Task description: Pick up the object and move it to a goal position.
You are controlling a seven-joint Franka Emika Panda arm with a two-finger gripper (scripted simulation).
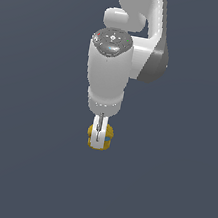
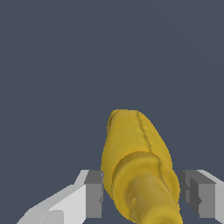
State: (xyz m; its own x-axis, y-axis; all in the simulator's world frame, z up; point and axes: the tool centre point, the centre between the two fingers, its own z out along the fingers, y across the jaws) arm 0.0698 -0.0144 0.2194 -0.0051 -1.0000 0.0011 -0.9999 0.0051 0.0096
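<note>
The object [image 2: 138,175] is a lumpy golden-yellow item. It fills the space between the two grey pads [image 2: 94,192] in the wrist view, and both pads sit against or within a hair of its sides. In the exterior view the object [image 1: 106,140] shows a bit of blue and pokes out on both sides of the white fingers [image 1: 96,134], which are seen edge-on and hide its middle. My gripper [image 1: 96,140] hangs straight down from the arm and is shut on the object. Nothing shows whether the object rests on the floor or hangs above it.
A plain dark grey-blue floor [image 1: 19,166] surrounds the arm on every side. The white arm body [image 1: 107,75] stands directly above the gripper. No goal marker or other item appears in either view.
</note>
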